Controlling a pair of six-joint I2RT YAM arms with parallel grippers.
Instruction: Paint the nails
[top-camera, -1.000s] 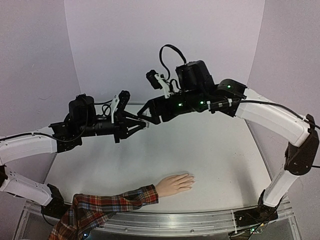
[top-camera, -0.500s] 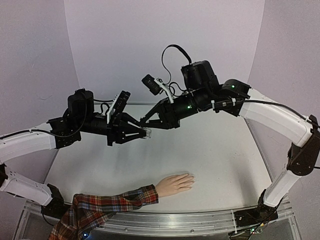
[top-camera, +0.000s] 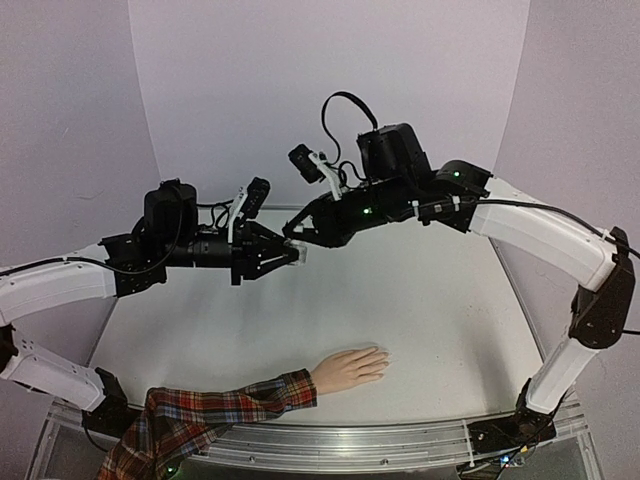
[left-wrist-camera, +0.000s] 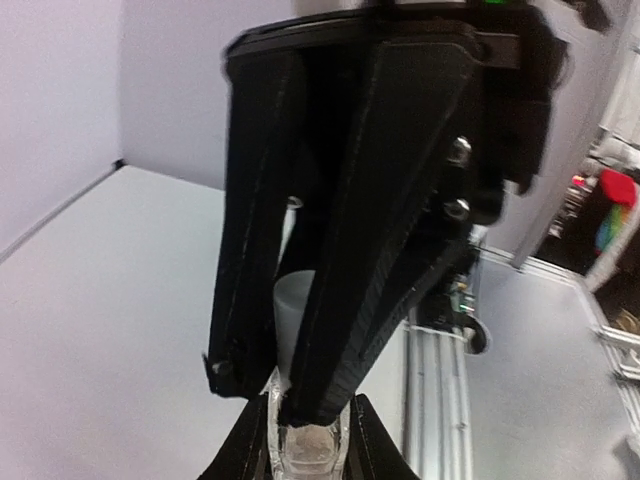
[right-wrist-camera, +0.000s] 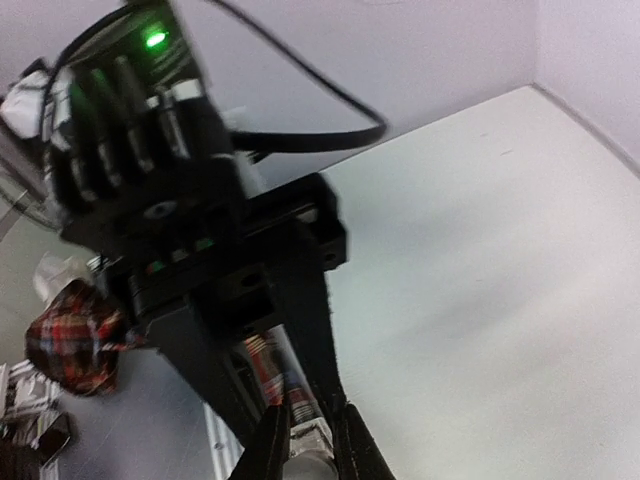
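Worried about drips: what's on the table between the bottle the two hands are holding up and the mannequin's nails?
Nothing. The top view shows only bare white table between the raised bottle and the nails.

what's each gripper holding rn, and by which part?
One small clear bottle, shared in mid-air: left gripper clamps its clear body, right gripper pinches its white cap.

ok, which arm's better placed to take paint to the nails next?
Right, likely. The right tool is shut on the white cap while the left tool holds the clear bottle, and the mannequin hand points its fingertips toward the right arm's side.
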